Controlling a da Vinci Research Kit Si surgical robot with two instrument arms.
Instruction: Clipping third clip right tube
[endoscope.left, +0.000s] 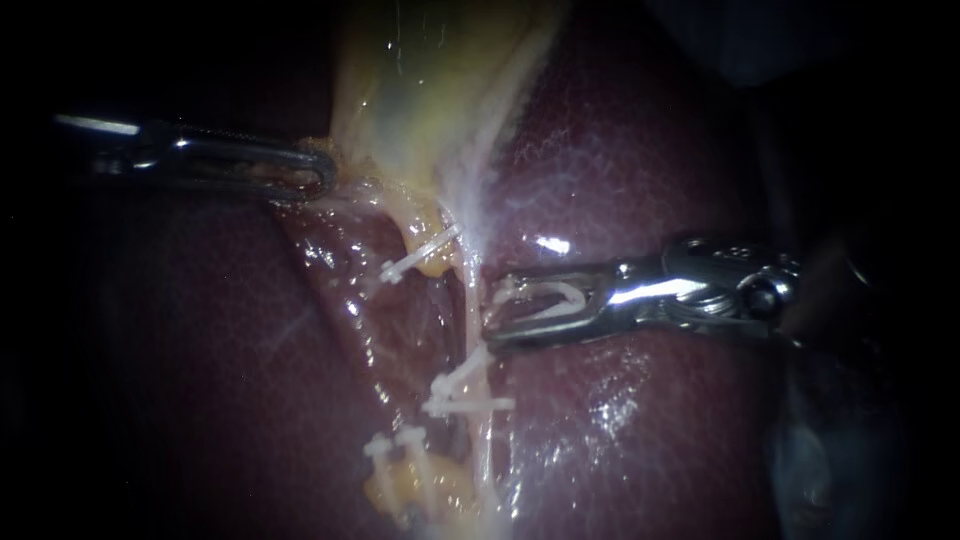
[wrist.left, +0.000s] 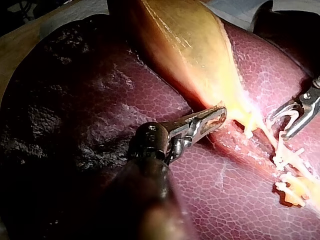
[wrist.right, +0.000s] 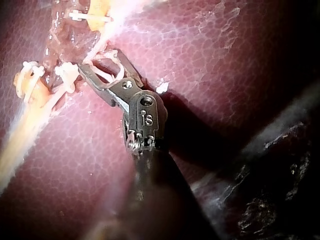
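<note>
Dark red liver (endoscope.left: 640, 150) fills the field around you, wet and glistening, with the pale yellow gallbladder (endoscope.left: 430, 90) coming down from above the centre. Your left instrument (endoscope.left: 315, 172) enters from the left. Its jaws are closed on the gallbladder's lower edge, where the yellow tissue narrows. The left wrist view shows that edge pinched at the jaw tips.

Below the narrowing, two strands run down over the liver. The right tube (endoscope.left: 469, 285) is the thin pale one, running almost straight down the middle of the endoscope view. Your right instrument (endoscope.left: 497, 310) lies nearly level across the liver from the right, its jaw tips right at that tube's side.

Those jaws stand apart, yet both bear on a white clip (endoscope.left: 555, 298) seated between them, its legs spread toward the tube. You cannot tell from any view whether the tube already lies inside the clip's mouth — the tips and the pale strand overlap.

Farther down the same tube, a pair of clips (endoscope.left: 468, 400) sits close together across it, just below the right instrument's jaws. A single clip (endoscope.left: 420, 255) crosses the yellower strand (endoscope.left: 432, 262) to the left, roughly level with the gap between your two instruments. Lower still, more clips (endoscope.left: 390, 442) sit beside a lump of yellow tissue (endoscope.left: 385, 490) — well apart from either instrument.
</note>
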